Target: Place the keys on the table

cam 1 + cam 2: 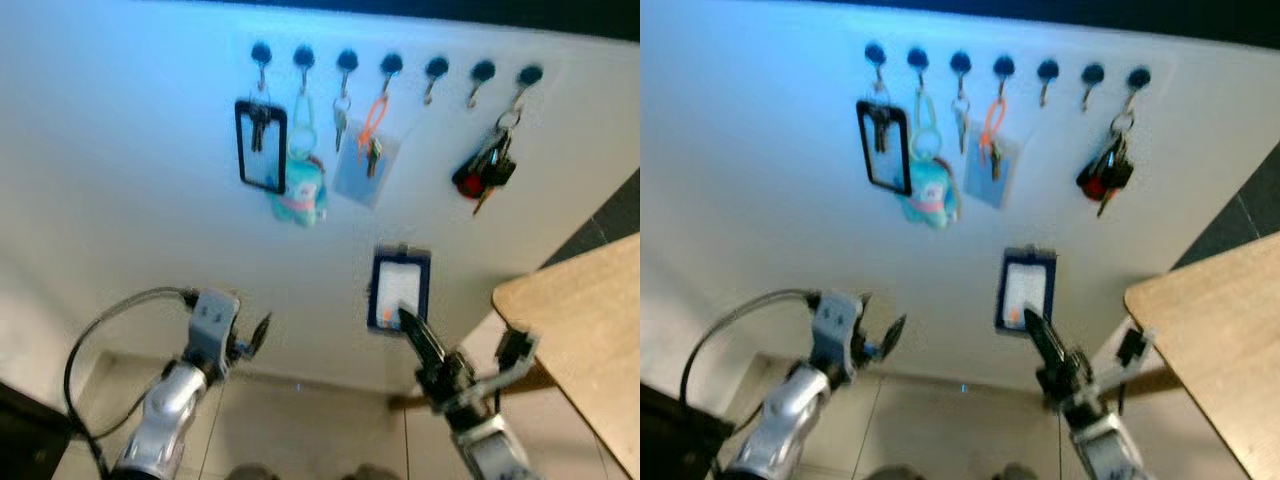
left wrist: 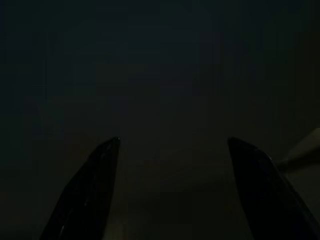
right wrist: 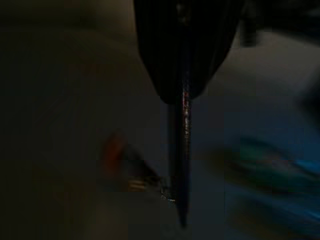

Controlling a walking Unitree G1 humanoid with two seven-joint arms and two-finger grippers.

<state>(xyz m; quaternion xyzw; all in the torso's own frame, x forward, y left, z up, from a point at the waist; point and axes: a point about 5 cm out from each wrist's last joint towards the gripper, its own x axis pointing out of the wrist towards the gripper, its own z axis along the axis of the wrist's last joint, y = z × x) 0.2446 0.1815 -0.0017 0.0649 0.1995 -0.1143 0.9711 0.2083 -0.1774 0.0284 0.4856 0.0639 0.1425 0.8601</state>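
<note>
While the left gripper (image 1: 262, 330) hung low beside the white wall (image 1: 120, 150) with its fingers spread and nothing between them, the work sat with the other arm. Along the row of hooks (image 1: 391, 66), going left to right, hung a black-framed card holder (image 1: 261, 146) with keys, a teal plush charm (image 1: 300, 195), a small silver key (image 1: 340, 122), an orange-looped key with a clear card (image 1: 368, 150), two bare hooks, and a dark bunch of keys with a red fob (image 1: 484, 172).

Below that row, the right gripper (image 1: 408, 322) was clenched on a blue badge holder (image 1: 399, 290), which it held up off the hooks, close to the wall; in the right wrist view the holder appeared edge-on between the closed fingers. Whether keys hung from it could not be told.

At far right, the wooden surface (image 1: 590, 320) stood bare as far as it was visible. By my judgement the pick was done, while the carry across and the set-down were left.
</note>
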